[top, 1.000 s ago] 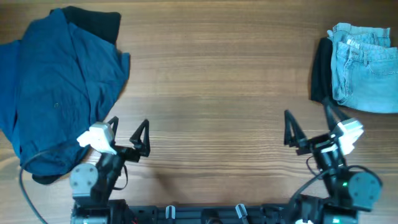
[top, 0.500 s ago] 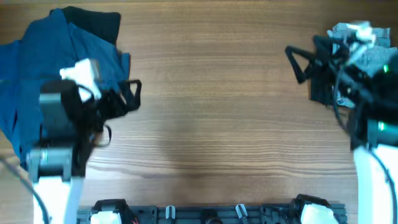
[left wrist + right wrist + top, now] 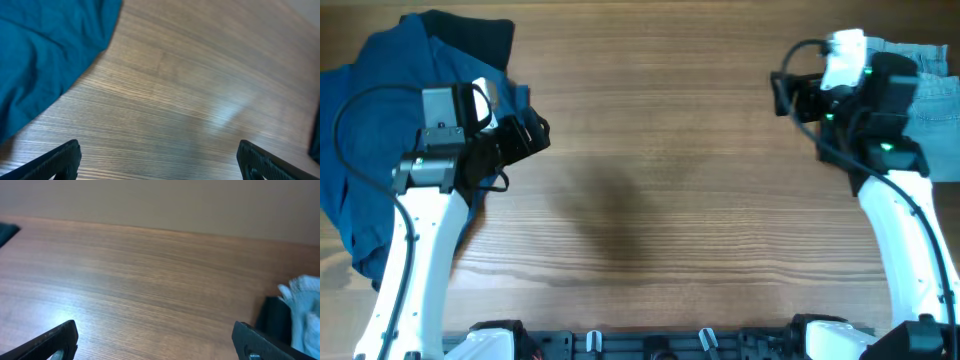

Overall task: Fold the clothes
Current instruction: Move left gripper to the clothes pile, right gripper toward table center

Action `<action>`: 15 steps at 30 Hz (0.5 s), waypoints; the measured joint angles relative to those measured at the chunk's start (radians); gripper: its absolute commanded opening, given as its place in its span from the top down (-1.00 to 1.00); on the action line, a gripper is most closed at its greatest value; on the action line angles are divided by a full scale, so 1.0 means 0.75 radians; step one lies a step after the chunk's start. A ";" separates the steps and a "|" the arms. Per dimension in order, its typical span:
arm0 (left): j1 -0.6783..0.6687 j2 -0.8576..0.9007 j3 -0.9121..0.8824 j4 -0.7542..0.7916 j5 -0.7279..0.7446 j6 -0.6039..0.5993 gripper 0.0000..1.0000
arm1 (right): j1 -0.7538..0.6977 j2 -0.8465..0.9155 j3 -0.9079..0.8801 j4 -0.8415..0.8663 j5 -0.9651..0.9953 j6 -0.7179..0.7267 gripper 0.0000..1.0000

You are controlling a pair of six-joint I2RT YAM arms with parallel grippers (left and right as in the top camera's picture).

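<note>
Jaws spread wide and empty, the left gripper (image 3: 532, 138) hovers at the right edge of the crumpled dark-blue woven garment (image 3: 365, 190) running top to bottom down the frame's left, far nearer it than the equally open right gripper (image 3: 781, 95) at upper right beside folded light-blue denim (image 3: 940, 100).

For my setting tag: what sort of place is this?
Probably a robot lab bench: left arm and right arm mounted at a wooden table, blue clothes heaped at one end, pale denim at the other, plain wall behind.
</note>
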 measured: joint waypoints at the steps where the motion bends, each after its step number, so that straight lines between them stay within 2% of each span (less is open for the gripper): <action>1: 0.000 0.012 0.000 0.000 -0.006 0.000 -1.00 | 0.011 0.001 0.000 0.004 -0.004 -0.006 -0.99; 4: 0.000 0.056 0.000 -0.001 -0.016 0.000 -1.00 | 0.021 0.002 0.000 0.004 -0.106 0.036 -0.99; 5: 0.000 0.074 0.000 -0.002 -0.020 0.000 -0.99 | 0.020 0.005 -0.001 0.037 -0.229 0.109 -0.99; 9: 0.000 0.082 0.000 0.005 -0.024 0.001 -0.99 | 0.051 0.011 0.001 0.108 -0.306 0.168 -0.99; 15: 0.000 0.082 0.000 0.023 -0.025 0.027 -0.99 | 0.319 0.046 0.004 0.140 -0.074 0.161 -0.99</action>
